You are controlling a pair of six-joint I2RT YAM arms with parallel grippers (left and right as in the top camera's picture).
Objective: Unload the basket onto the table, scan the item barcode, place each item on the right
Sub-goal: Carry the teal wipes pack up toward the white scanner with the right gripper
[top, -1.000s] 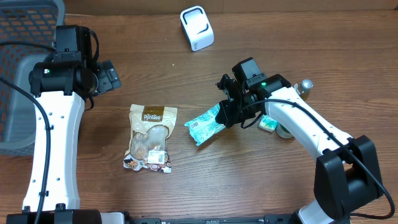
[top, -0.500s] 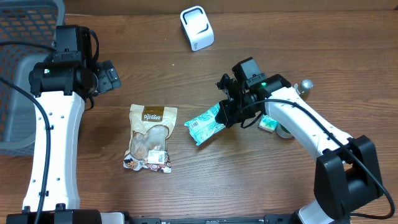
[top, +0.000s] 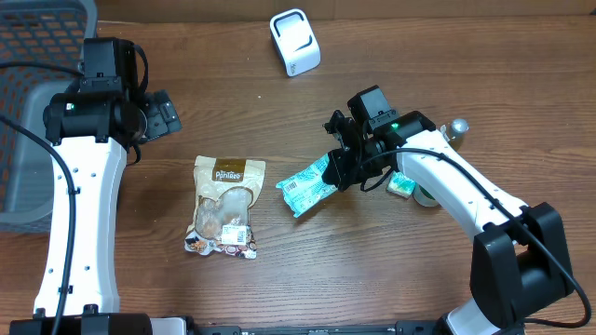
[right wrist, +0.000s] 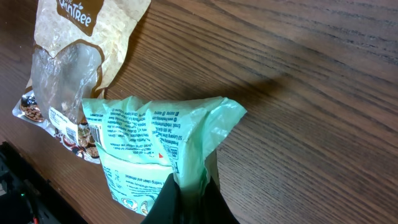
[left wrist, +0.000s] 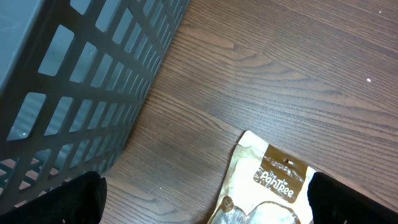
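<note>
A light green packet [top: 307, 186] with a white barcode label hangs just above the table near its middle, pinched at its right end by my right gripper [top: 341, 171], which is shut on it. In the right wrist view the green packet [right wrist: 149, 152] rises from between the black fingers [right wrist: 168, 202], its printed side facing left. A white barcode scanner [top: 295, 42] stands at the far middle of the table. My left gripper [top: 160, 115] is open over bare wood, its two fingertips [left wrist: 68, 199] at the bottom corners of the left wrist view.
A tan snack pouch [top: 226, 205] lies flat left of the green packet; its top shows as the pouch [left wrist: 273, 186] in the left wrist view. A grey basket [top: 37, 102] fills the far left. A small green box [top: 402, 184] and a bottle [top: 454, 128] sit by the right arm.
</note>
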